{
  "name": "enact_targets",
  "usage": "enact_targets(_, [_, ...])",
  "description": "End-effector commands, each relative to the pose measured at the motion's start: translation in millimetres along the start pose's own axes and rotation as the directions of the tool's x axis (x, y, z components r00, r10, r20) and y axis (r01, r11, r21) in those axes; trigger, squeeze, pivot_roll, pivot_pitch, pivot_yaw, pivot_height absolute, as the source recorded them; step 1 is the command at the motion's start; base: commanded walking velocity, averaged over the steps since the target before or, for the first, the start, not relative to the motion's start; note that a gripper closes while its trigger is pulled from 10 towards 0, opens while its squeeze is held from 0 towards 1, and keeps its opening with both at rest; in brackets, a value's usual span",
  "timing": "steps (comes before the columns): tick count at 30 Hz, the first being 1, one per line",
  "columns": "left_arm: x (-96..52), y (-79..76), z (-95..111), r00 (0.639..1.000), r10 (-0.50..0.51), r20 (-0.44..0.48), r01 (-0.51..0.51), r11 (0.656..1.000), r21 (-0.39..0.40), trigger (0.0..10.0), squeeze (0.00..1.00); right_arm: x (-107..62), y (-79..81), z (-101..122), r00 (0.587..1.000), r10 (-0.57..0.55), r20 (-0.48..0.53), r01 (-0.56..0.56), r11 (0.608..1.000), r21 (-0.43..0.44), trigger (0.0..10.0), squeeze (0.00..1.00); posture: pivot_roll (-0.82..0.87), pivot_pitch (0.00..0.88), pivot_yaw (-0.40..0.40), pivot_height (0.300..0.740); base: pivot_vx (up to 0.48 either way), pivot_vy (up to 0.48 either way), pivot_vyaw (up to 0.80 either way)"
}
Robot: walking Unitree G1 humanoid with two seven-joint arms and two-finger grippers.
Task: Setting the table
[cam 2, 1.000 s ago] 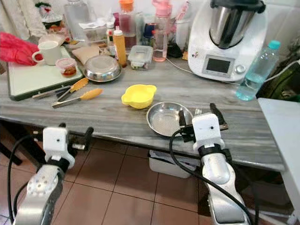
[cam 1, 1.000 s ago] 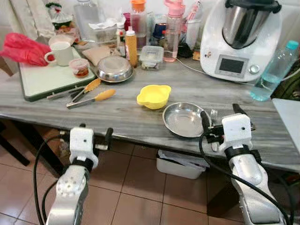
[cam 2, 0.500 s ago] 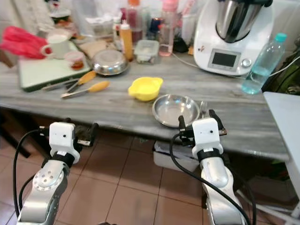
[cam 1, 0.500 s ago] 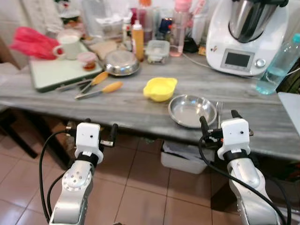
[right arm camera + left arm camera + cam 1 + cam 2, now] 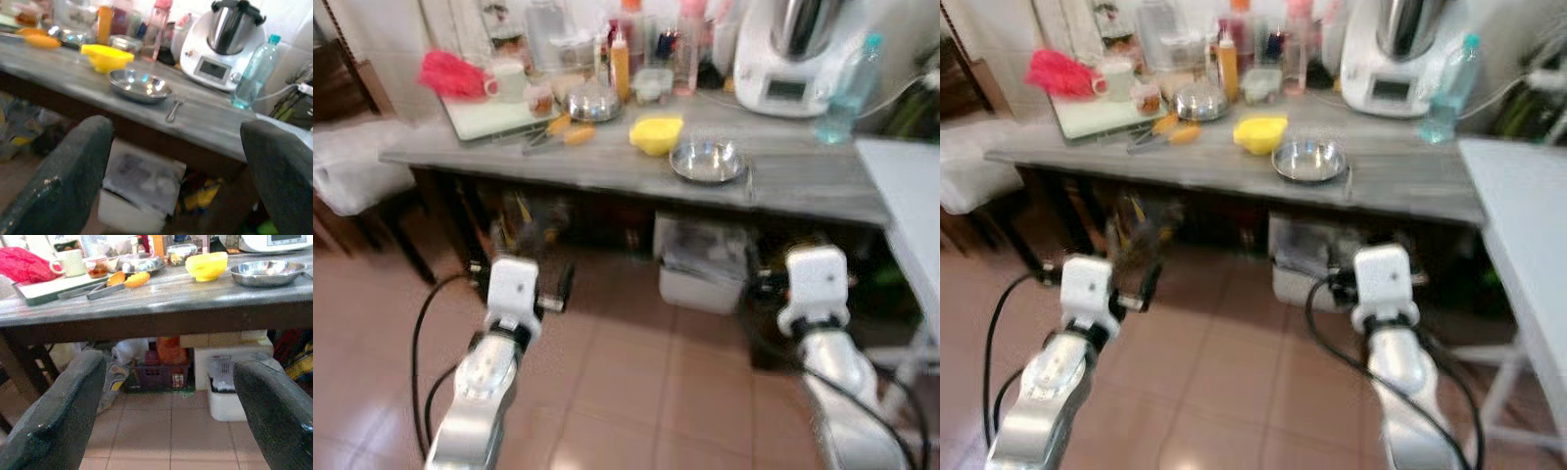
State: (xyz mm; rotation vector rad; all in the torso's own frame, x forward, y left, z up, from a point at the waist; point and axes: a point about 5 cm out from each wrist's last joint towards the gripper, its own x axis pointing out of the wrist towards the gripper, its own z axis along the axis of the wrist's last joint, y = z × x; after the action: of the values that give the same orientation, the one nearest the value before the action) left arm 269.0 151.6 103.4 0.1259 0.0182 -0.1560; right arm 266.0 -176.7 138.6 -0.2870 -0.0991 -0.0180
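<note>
Your camera has pulled well back from the table (image 5: pixel 607 162) since a second ago, so both grippers now hang over the floor tiles, short of its near edge. Your left gripper (image 5: pixel 171 396) and right gripper (image 5: pixel 178 171) both have their fingers spread wide and grip nothing. At twelve o'clock the steel plate (image 5: pixel 707 161) rests on the tabletop, the yellow bowl (image 5: pixel 656 134) near it at ten o'clock and the fork (image 5: pixel 174 108) just beside it at three o'clock.

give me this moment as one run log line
phase: away from table | left end effector: open, empty | right end effector: open, empty | fork beside steel bowl on table | yellow bowl behind
</note>
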Motion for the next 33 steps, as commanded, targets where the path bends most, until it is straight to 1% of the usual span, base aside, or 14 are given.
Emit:
enact_targets(1, [1.2, 1.5, 1.2, 1.0, 0.006, 0.005, -0.006, 1.0, 0.012, 10.0, 0.0, 1.6, 0.5, 2.7, 1.0, 0.004, 0.008, -0.004, 1.0, -0.004, 10.0, 0.96, -0.07, 0.0, 0.02, 0.74, -0.326, 0.0, 0.0])
enact_targets(3, [2.9, 0.5, 2.4, 1.0, -0.002, 0.012, 0.002, 1.0, 0.006, 10.0, 0.0, 1.9, 0.2, 3.1, 1.0, 0.003, 0.008, -0.003, 1.0, -0.006, 10.0, 0.96, -0.07, 0.0, 0.023, 0.74, -0.324, 0.0, 0.0])
enact_targets(4, [3.5, -0.3, 3.8, 1.0, -0.008, 0.022, 0.008, 1.0, -0.016, 10.0, 0.0, 2.7, -0.6, 3.8, 1.0, -0.001, 0.009, 0.001, 1.0, -0.007, 10.0, 0.96, -0.07, 0.0, 0.026, 0.74, 0.0, 0.0, 0.0])
enact_targets(5, [3.4, -1.4, 4.5, 0.999, -0.039, 0.028, 0.04, 0.998, -0.039, 10.0, 0.0, 2.8, -1.0, 4.1, 1.0, -0.006, 0.01, 0.006, 1.0, -0.007, 10.0, 0.96, -0.07, 0.0, 0.027, 0.74, 0.0, 0.0, 0.0])
enact_targets(7, [2.9, -2.9, 5.5, 0.998, -0.063, 0.031, 0.064, 0.997, -0.045, 10.0, 0.0, 2.4, -1.1, 3.9, 1.0, -0.011, 0.008, 0.011, 1.0, -0.006, 10.0, 0.96, -0.07, 0.0, 0.031, 0.74, 0.0, 0.0, 0.0])
enact_targets(8, [3.0, -3.6, 6.0, 0.996, -0.077, 0.034, 0.078, 0.996, -0.042, 10.0, 0.0, 1.9, -1.0, 2.9, 1.0, -0.014, 0.004, 0.014, 1.0, -0.008, 10.0, 0.94, -0.07, 0.0, 0.03, 0.74, 0.0, 0.0, 0.0])
enact_targets(11, [4.7, -2.4, 6.3, 0.995, -0.089, 0.035, 0.091, 0.994, -0.059, 10.0, 0.0, 2.9, -0.1, 3.4, 1.0, -0.008, 0.005, 0.008, 1.0, -0.011, 10.0, 0.92, -0.07, 0.0, 0.029, 0.74, 0.0, -0.095, 0.0])
enact_targets(21, [5.8, -4.9, 8.0, 0.993, -0.114, 0.041, 0.117, 0.99, -0.081, 10.0, 0.0, 4.6, -0.5, 3.2, 1.0, -0.015, 0.003, 0.015, 1.0, -0.011, 10.0, 0.84, -0.07, 0.0, 0.027, 0.74, 0.0, -0.394, 0.0])
enact_targets(22, [5.8, -5.0, 8.1, 0.992, -0.116, 0.042, 0.119, 0.989, -0.083, 10.0, 0.0, 4.4, -0.7, 3.2, 1.0, -0.017, 0.001, 0.017, 1.0, -0.009, 10.0, 0.82, -0.07, 0.0, 0.029, 0.74, 0.0, -0.416, 0.0])
enact_targets(23, [5.8, -5.4, 8.2, 0.992, -0.12, 0.042, 0.124, 0.989, -0.084, 10.0, 0.0, 4.2, -1.2, 2.6, 1.0, -0.022, -0.003, 0.022, 1.0, -0.007, 10.0, 0.78, -0.07, 0.0, 0.031, 0.74, 0.0, -0.416, 0.0])
enact_targets(25, [5.9, -5.4, 8.2, 0.991, -0.125, 0.042, 0.128, 0.988, -0.085, 10.0, 0.0, 3.7, -1.9, 2.4, 1.0, -0.025, -0.004, 0.025, 1.0, -0.005, 10.0, 0.74, -0.07, 0.0, 0.033, 0.74, 0.0, -0.416, 0.0])
enact_targets(30, [6.5, -5.7, 8.8, 0.99, -0.135, 0.043, 0.138, 0.986, -0.089, 10.0, 0.0, 2.7, -1.3, 3.0, 1.0, -0.026, -0.003, 0.026, 1.0, -0.004, 10.0, 0.73, -0.08, 0.0, 0.034, 0.74, 0.0, -0.442, 0.0])
enact_targets(33, [7.1, -7.5, 9.0, 0.989, -0.141, 0.042, 0.144, 0.985, -0.094, 10.0, 0.0, 2.2, -1.8, 2.3, 1.0, -0.027, -0.01, 0.027, 1.0, -0.001, 10.0, 0.7, -0.08, 0.0, 0.037, 0.74, 0.0, -0.48, -0.67])
